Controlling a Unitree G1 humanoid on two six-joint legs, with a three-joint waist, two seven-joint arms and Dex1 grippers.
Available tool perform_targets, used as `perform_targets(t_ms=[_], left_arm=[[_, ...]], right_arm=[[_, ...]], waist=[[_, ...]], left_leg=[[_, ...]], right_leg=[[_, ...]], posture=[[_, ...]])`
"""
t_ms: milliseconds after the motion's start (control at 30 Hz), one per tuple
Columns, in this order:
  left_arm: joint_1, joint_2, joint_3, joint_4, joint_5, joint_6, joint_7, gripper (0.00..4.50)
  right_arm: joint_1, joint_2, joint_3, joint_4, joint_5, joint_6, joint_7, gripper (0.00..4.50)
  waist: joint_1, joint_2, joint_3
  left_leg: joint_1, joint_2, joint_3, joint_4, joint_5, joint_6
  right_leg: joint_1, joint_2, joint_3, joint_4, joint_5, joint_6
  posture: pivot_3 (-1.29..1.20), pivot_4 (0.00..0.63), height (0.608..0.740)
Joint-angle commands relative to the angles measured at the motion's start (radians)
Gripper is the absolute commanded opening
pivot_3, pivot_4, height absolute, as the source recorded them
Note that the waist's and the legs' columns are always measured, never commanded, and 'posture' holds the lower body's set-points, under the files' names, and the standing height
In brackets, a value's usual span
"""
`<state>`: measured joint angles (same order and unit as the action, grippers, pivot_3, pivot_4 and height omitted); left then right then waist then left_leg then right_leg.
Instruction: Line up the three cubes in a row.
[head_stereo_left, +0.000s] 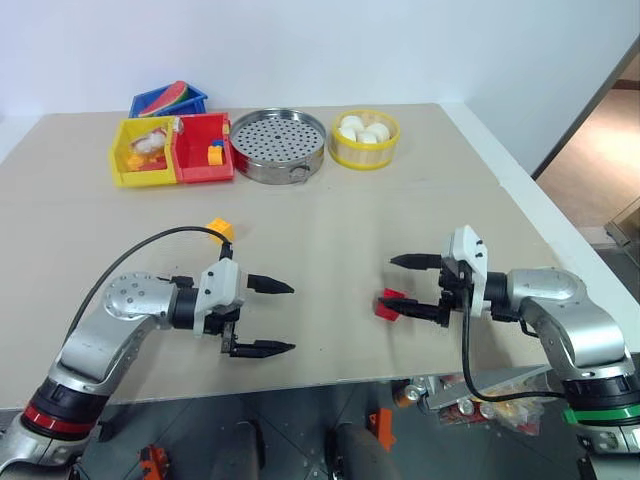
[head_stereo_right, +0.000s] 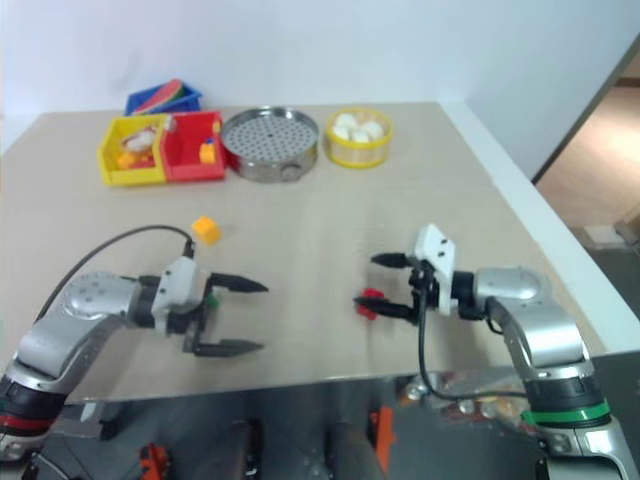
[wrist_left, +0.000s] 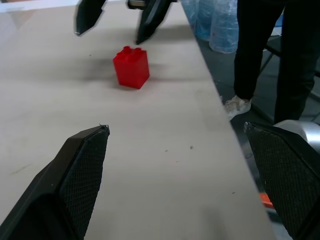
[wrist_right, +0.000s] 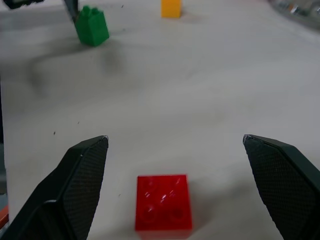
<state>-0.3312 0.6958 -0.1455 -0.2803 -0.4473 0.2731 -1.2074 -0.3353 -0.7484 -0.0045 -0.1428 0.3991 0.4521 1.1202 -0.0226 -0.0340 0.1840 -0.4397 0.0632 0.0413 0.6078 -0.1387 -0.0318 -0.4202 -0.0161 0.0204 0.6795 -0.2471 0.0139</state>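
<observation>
While the three cubes lie scattered, we count no row yet | red cube (wrist_right: 163, 204) just before our right gripper (head_stereo_left: 415, 285), green cube (wrist_right: 92, 25) by our left gripper (head_stereo_left: 268, 318), yellow-orange cube (head_stereo_left: 220, 230) farther up the worktop (head_stereo_left: 330, 215) | both grippers released, empty | all aligning remains.

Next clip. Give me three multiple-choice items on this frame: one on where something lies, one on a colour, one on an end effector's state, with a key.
1. The red cube lies
A. in a bin
B. on the table by the right end effector
C. in the steamer

2. The cube nearest the left end effector is
A. blue
B. white
C. green

3. The right end effector is
A. open, holding nothing
B. shut on a cube
C. shut, holding nothing

Key: B, it sits on the table between the fingers; C, the green cube stands by it; A, fingers spread.
</observation>
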Motion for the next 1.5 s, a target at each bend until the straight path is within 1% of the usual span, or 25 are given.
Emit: perform_targets(t_ms=[33,200,367,400,433,567,667,800,900,1000,1100,1200,1333,1500], left_arm=[[-0.015,-0.011,0.004,-0.011,0.006,-0.012,0.014,4.48],[-0.002,-0.019,0.007,-0.033,0.006,0.003,0.036,4.48],[0.012,-0.023,0.010,-0.065,0.000,0.029,0.071,4.48],[0.014,-0.021,0.010,-0.067,0.000,0.031,0.073,4.50],[0.018,-0.019,0.009,-0.068,0.004,0.030,0.075,4.50],[0.028,-0.015,0.014,-0.073,0.008,0.030,0.082,4.50],[0.040,-0.014,0.019,-0.078,0.007,0.032,0.090,4.50],[0.063,-0.014,0.030,-0.087,0.001,0.035,0.109,4.50],[0.085,-0.011,0.047,-0.088,-0.001,0.037,0.127,4.50],[0.103,0.002,0.058,-0.078,0.013,0.029,0.134,4.50],[0.110,0.007,0.067,-0.076,0.013,0.029,0.138,4.50],[0.119,0.012,0.074,-0.084,0.020,0.032,0.151,4.50],[0.146,0.016,0.085,-0.116,0.017,0.045,0.177,4.50],[0.192,0.024,0.108,-0.166,0.008,0.068,0.215,4.50]], right_arm=[[0.012,-0.004,-0.003,-0.002,-0.014,-0.037,-0.007,4.50],[0.043,0.016,0.023,0.031,-0.035,-0.053,-0.027,4.50],[0.064,0.039,0.052,0.120,-0.091,-0.127,-0.043,4.50],[0.062,0.047,0.053,0.130,-0.092,-0.127,-0.047,3.95],[0.061,0.051,0.055,0.138,-0.092,-0.130,-0.045,3.68],[0.056,0.058,0.055,0.142,-0.090,-0.135,-0.047,2.25],[0.046,0.058,0.055,0.133,-0.084,-0.136,-0.039,1.27],[-0.003,0.036,0.075,0.128,-0.082,-0.126,0.012,1.26],[-0.134,0.042,0.134,0.198,-0.087,-0.122,0.113,1.26],[-0.309,0.079,0.233,0.340,-0.137,-0.169,0.236,1.26],[-0.443,0.135,0.297,0.511,-0.194,-0.251,0.311,1.26],[-0.558,0.188,0.348,0.727,-0.275,-0.396,0.364,1.26],[-0.638,0.239,0.354,0.923,-0.322,-0.510,0.392,1.26],[-0.679,0.265,0.334,1.067,-0.361,-0.598,0.391,1.26]], waist=[[0.000,0.000,0.000],[0.000,0.000,0.000],[0.000,0.000,0.000],[0.000,0.000,0.000],[0.000,0.000,0.000],[0.000,0.000,0.000],[0.000,0.000,0.000],[-0.001,0.000,0.000],[-0.005,0.000,0.000],[-0.010,0.000,0.000],[-0.010,0.000,0.000],[-0.008,0.000,0.000],[-0.002,0.000,0.000],[-0.002,0.000,0.000]], left_leg=[[0.000,0.000,0.000,0.000,0.000,0.000],[0.000,0.000,-0.001,0.000,0.000,0.000],[0.000,0.000,-0.001,0.000,0.000,0.000],[0.000,0.000,-0.001,0.000,0.000,0.000],[0.000,0.000,-0.001,0.000,0.000,0.000],[0.001,0.000,-0.002,0.000,0.000,0.000],[0.000,0.000,-0.002,0.000,0.000,0.000],[0.000,0.000,-0.002,0.000,0.000,0.000],[0.001,0.000,-0.001,0.001,0.000,0.000],[0.002,0.000,-0.002,0.001,0.000,0.000],[0.002,0.001,-0.003,0.001,0.001,0.001],[0.001,0.000,-0.003,0.001,0.001,0.001],[-0.001,0.000,-0.003,0.001,0.000,0.001],[-0.001,0.000,-0.003,-0.001,-0.001,0.001]], right_leg=[[0.000,0.000,0.000,0.000,0.000,0.000],[0.000,0.001,0.000,0.000,0.001,0.002],[0.000,0.001,0.000,0.000,0.001,0.002],[0.000,0.001,0.000,0.000,0.001,0.002],[0.000,0.001,0.000,0.000,0.001,0.002],[0.001,0.001,0.000,0.000,0.001,0.001],[0.001,0.001,0.000,0.000,0.001,0.002],[0.001,0.001,0.000,0.000,0.001,0.002],[0.000,0.001,0.000,0.000,0.001,0.000],[0.000,0.002,0.000,0.000,0.002,-0.002],[0.001,0.003,0.000,0.000,0.002,-0.002],[0.001,0.003,0.000,0.000,0.002,-0.002],[0.000,0.002,0.000,0.000,0.003,0.002],[-0.001,0.003,0.000,0.000,0.001,0.002]], posture=[[0.00,0.150,0.740],[0.00,0.150,0.740],[0.00,0.150,0.740],[0.00,0.150,0.740],[0.00,0.150,0.740],[0.00,0.150,0.740],[0.00,0.150,0.740],[0.00,0.150,0.740],[0.00,0.150,0.740],[0.00,0.150,0.740],[0.00,0.150,0.740],[0.00,0.150,0.740],[0.00,0.150,0.740],[0.00,0.150,0.740]])
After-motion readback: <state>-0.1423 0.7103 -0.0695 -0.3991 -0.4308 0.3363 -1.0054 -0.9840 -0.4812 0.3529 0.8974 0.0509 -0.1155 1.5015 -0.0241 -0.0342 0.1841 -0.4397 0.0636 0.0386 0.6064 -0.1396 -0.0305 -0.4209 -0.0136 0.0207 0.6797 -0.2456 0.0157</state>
